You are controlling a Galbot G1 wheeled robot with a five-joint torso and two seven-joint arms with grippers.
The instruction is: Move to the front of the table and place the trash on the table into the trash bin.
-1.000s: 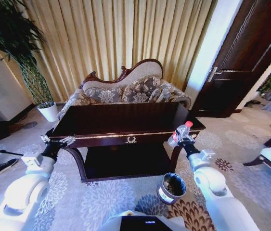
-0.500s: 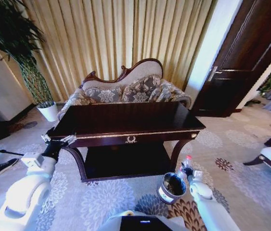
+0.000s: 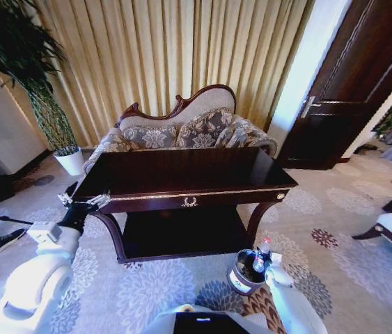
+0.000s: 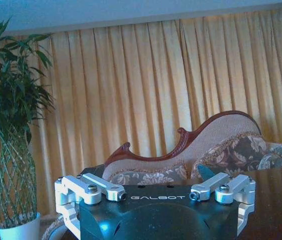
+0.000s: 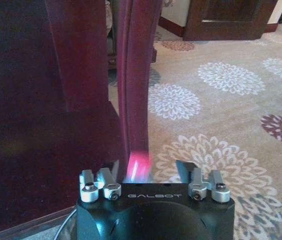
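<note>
A curtained sitting room with a patterned carpet, a carved sofa and a dark door holds the glossy dark counter, whose top looks bare of trash from the head view. At its right front corner stands the trash bin, round and brown with a black liner. The right hand hangs just over the bin's mouth, opening to let go of the plastic bottle, red cap uppermost; the right wrist view shows the red cap between the opening fingers. The left hand idles at the counter's left front corner, its fingers spread and holding nothing. The step in hand appears to be the drop: the hand is already letting the bottle go above the liner.
</note>
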